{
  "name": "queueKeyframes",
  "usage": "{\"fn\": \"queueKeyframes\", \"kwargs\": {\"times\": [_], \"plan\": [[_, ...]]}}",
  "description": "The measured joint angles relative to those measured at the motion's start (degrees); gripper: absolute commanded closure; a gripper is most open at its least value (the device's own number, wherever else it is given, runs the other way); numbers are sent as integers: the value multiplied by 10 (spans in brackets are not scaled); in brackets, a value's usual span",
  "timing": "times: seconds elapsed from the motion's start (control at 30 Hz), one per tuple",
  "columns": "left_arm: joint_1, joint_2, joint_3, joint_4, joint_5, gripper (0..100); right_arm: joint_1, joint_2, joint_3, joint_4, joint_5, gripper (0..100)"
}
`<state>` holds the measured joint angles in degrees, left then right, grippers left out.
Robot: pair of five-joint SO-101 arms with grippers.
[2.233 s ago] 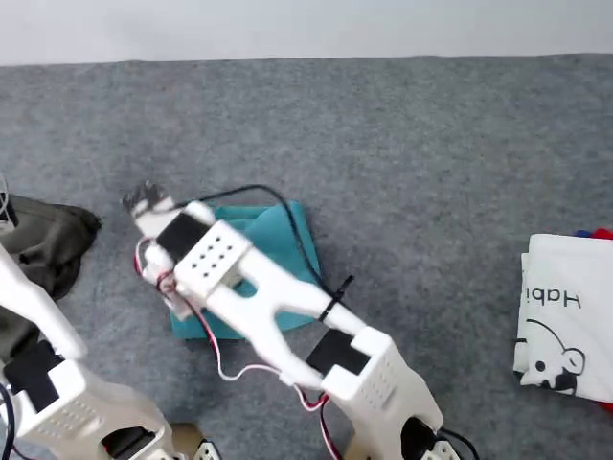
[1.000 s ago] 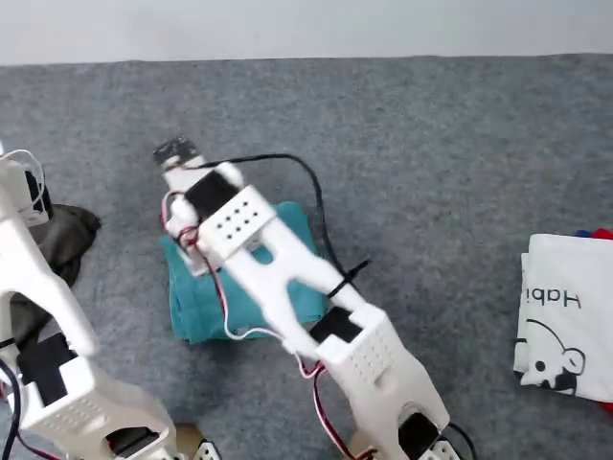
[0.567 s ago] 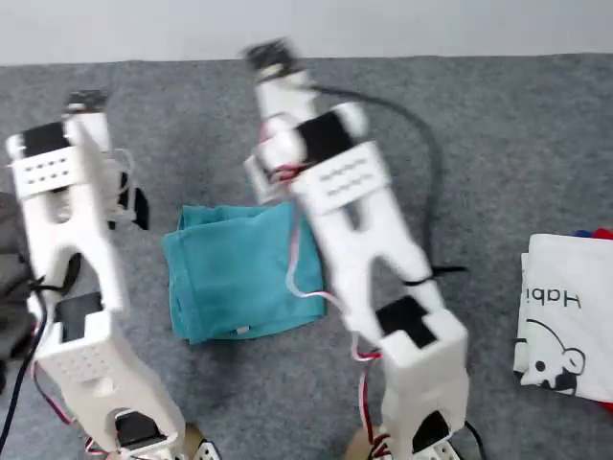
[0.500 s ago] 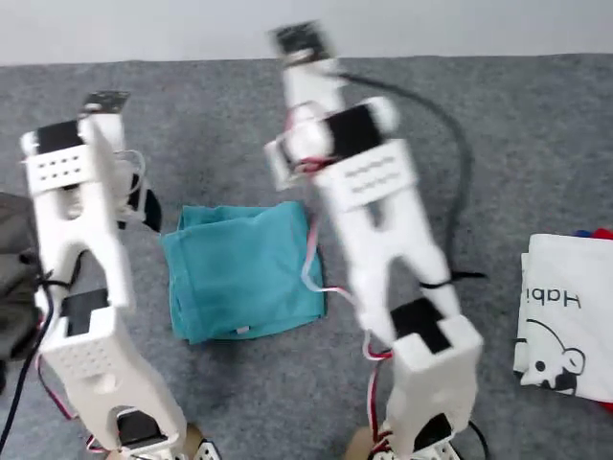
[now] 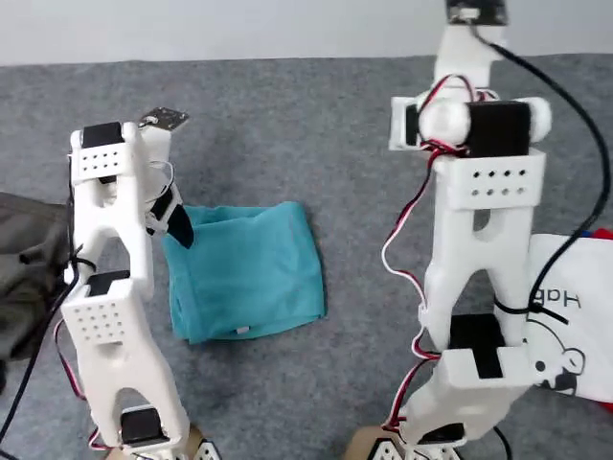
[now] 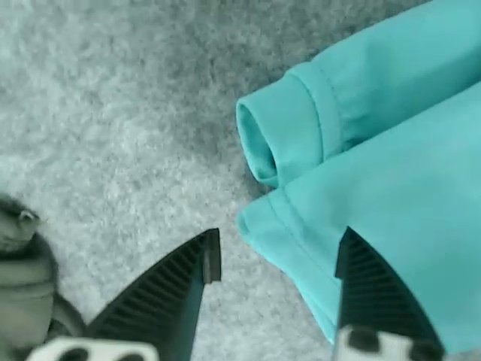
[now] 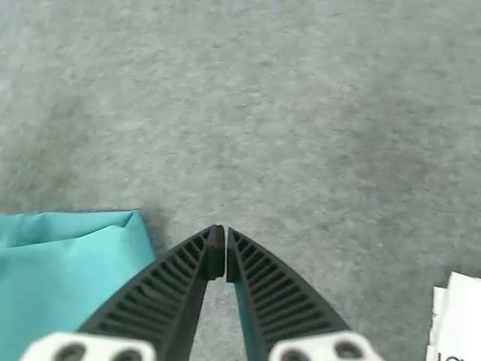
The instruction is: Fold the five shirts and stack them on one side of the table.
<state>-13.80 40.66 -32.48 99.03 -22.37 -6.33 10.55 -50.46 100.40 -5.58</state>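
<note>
Claw report: left claw (image 6: 276, 256) released, right claw (image 7: 220, 250) clenched on nothing

I am watching the left claw hanging low at one corner of the teal shirt (image 5: 244, 268), its jaws spread wide. One finger (image 6: 368, 278) is sitting over the shirt's folded edge and the other over bare grey table (image 5: 335, 125); I cannot tell whether either is touching. Just ahead of the jaws a rolled sleeve (image 6: 259, 147) is lying with its opening facing the bare surface.

My right claw is pointing down over the grey surface with its jaws pressed together and nothing between them. It is hanging beside another corner of the teal shirt, apart from the cloth.

The teal shirt is lying folded into a rough square, left of the table's middle. A white printed shirt (image 5: 575, 326) is lying folded at the right edge, with something red and blue (image 5: 600, 233) peeking out behind it. A dark crumpled garment (image 5: 29, 259) is resting at the left edge.
</note>
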Motion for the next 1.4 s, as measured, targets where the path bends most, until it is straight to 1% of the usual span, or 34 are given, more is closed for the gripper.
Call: {"fn": "queueKeyframes", "kwargs": {"times": [0.1, 0.3, 0.57, 0.8, 1.13, 1.27, 1.4], "plan": [[0, 25, -18, 0, -9, 758, 11, 0, 0, 1, 0, 989], [2, 61, -27, 0, -10, 897, 14, 0, 0, 3, 0, 989], [14, 62, -27, 0, -11, 991, 14, 0, 0, 3, 0, 989], [27, 53, -23, 0, -11, 994, 14, 0, 0, 3, 0, 989], [82, -124, 52, 0, -11, 994, 14, 0, 0, 3, 0, 989], [88, -156, 58, 0, -11, 994, 14, 0, 0, 3, 0, 989], [88, -158, 59, 0, -11, 994, 14, 0, 0, 3, 0, 989]]}}
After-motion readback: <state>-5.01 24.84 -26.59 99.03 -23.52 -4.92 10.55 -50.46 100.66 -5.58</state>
